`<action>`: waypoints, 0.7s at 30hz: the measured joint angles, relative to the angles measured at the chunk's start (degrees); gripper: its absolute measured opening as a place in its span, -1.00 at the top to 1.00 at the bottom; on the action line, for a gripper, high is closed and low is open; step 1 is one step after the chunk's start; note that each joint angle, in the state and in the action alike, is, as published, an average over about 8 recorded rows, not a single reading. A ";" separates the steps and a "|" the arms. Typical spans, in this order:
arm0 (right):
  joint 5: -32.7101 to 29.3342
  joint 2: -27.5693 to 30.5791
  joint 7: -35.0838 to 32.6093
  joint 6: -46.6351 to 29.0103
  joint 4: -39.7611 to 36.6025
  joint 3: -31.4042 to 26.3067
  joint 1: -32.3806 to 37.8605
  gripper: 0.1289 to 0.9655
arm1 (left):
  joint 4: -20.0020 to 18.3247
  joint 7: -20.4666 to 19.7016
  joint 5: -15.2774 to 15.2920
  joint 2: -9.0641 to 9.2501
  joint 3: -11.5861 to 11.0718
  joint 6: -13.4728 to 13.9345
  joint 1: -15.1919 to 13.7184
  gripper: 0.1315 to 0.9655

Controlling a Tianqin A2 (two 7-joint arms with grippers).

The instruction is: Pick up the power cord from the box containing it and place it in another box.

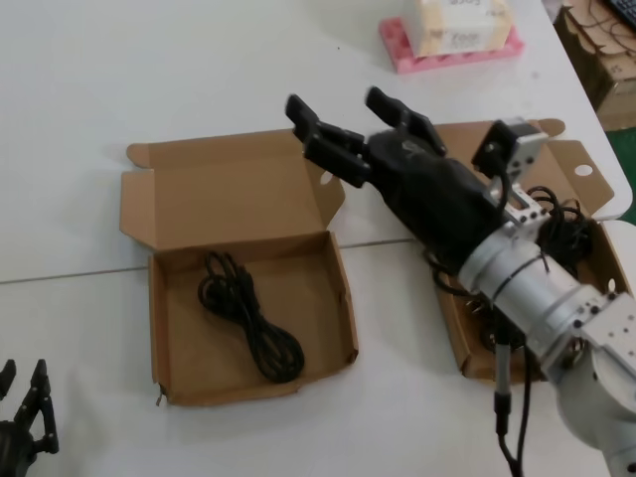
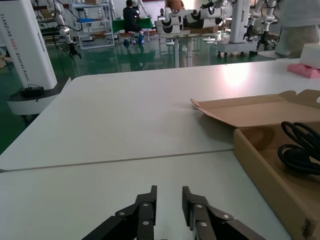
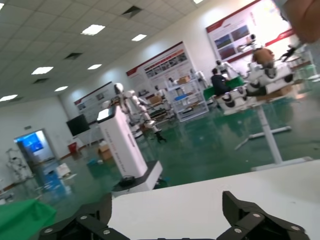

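The power cord (image 1: 248,323), a slim black hank, lies inside the left brown box (image 1: 248,386), whose front wall is wavy and whose front left corner has a small tear. It also shows in the left wrist view (image 2: 300,150), inside that box (image 2: 265,172). The other brown box (image 1: 455,333) with round holes in its flap sits under my right arm and holds a big mass of black cables (image 1: 561,229). My right gripper (image 1: 338,104) (image 3: 167,210) is open and empty, raised over the gap between the boxes. My left gripper (image 1: 25,417) (image 2: 169,192) is nearly closed and hangs near the table's front left.
A pink tray (image 1: 397,45) with a pale packet stands at the back of the white table (image 1: 199,79). Brown cardboard pieces (image 1: 596,50) lie at the far right edge. A seam in the table runs past the left box.
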 joint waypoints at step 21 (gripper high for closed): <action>3.01 2.63 0.00 7.29 2.50 0.67 -9.47 -0.95 | 0.00 0.00 -0.01 0.00 0.00 0.00 0.00 -0.11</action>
